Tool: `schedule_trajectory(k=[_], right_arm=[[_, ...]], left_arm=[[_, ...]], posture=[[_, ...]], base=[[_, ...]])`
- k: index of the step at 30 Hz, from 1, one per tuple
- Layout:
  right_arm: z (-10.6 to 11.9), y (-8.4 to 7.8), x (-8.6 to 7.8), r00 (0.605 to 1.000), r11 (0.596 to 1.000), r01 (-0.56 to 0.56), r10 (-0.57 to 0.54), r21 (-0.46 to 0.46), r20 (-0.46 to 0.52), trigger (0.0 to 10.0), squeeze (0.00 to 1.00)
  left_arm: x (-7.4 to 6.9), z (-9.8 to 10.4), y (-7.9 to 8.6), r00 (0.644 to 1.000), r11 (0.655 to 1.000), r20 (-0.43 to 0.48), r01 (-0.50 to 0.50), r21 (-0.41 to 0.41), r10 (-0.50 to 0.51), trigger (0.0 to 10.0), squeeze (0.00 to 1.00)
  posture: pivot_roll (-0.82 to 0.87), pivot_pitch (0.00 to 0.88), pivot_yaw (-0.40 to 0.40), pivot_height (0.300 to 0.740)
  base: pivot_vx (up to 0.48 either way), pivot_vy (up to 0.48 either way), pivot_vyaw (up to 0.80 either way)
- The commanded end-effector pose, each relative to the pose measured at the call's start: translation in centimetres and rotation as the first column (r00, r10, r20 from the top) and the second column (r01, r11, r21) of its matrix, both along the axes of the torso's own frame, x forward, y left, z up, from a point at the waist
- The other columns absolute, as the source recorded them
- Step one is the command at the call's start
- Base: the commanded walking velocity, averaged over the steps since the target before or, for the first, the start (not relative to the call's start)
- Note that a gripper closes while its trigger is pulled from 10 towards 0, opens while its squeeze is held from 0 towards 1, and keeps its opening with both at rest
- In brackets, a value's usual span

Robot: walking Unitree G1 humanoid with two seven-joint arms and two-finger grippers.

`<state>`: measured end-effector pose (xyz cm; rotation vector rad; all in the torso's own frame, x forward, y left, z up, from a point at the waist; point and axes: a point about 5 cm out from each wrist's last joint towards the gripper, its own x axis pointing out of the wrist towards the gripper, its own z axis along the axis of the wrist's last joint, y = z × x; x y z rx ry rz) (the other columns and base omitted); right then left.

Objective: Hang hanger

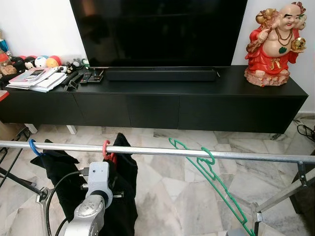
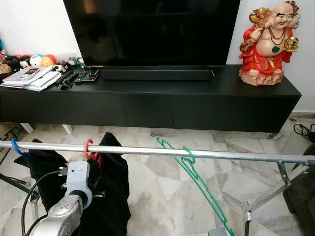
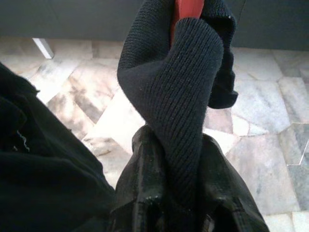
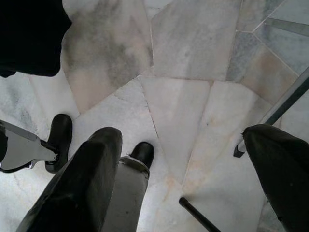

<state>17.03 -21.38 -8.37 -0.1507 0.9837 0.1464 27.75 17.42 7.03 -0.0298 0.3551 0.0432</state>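
Observation:
A metal rail of a drying rack crosses in front of me. On it hang a blue hanger hook, a red hanger and a bare green hanger that slants down to the right. A black knit garment is draped on the red hanger. My left arm reaches up just below it, and my left gripper is shut on a fold of that garment. Another black garment hangs from the blue hook. My right gripper hangs open over the marble floor, holding nothing.
A long black TV console stands behind the rack with a TV, a red figurine, papers and remotes. Rack legs slant at the lower right. The rack's feet stand on the floor.

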Motion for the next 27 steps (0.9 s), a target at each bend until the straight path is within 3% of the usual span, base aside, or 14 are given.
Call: schedule_trajectory(k=[1, 8, 10, 22, 27], right_arm=[[0.0, -0.1, -0.1, 1.0, 1.0, -0.007, 0.007, -0.004, -0.003, 10.0, 0.0], [0.0, -0.1, -0.1, 1.0, 1.0, -0.01, 0.01, -0.007, -0.003, 10.0, 0.0], [0.0, -0.2, 0.0, 1.0, 1.0, -0.011, 0.011, -0.007, -0.004, 10.0, 0.0], [0.0, -0.2, 0.0, 1.0, 1.0, -0.012, 0.012, -0.008, -0.002, 10.0, 0.0], [0.0, -0.2, 0.0, 1.0, 1.0, -0.012, 0.012, -0.008, -0.001, 10.0, 0.0]], left_arm=[[0.0, 1.0, 0.4, 0.998, 1.0, 0.064, -0.009, 0.002, 0.009, 0.0, 0.0], [-0.9, 1.2, 1.2, 0.995, 1.0, 0.099, -0.019, 0.017, 0.018, 0.0, 0.0], [-1.9, 1.0, 1.5, 0.994, 0.999, 0.109, -0.011, 0.03, 0.008, 0.0, 0.0], [-4.8, 1.3, 1.2, 0.982, 0.989, 0.168, 0.059, 0.138, -0.082, 0.0, 0.0], [-6.0, 0.9, 1.7, 0.985, 0.991, 0.164, 0.032, 0.134, -0.054, 0.0, 0.0]], posture=[[0.06, 0.042, 0.042, 0.74], [0.06, 0.042, 0.041, 0.74], [0.06, 0.044, 0.041, 0.74], [0.07, 0.042, 0.046, 0.74], [0.07, 0.04, 0.046, 0.74]], base=[[0.0, 0.0, 0.0], [0.0, 0.0, 0.0], [0.0, 0.0, 0.0], [0.0, 0.0, 0.0], [0.0, 0.0, 0.0]])
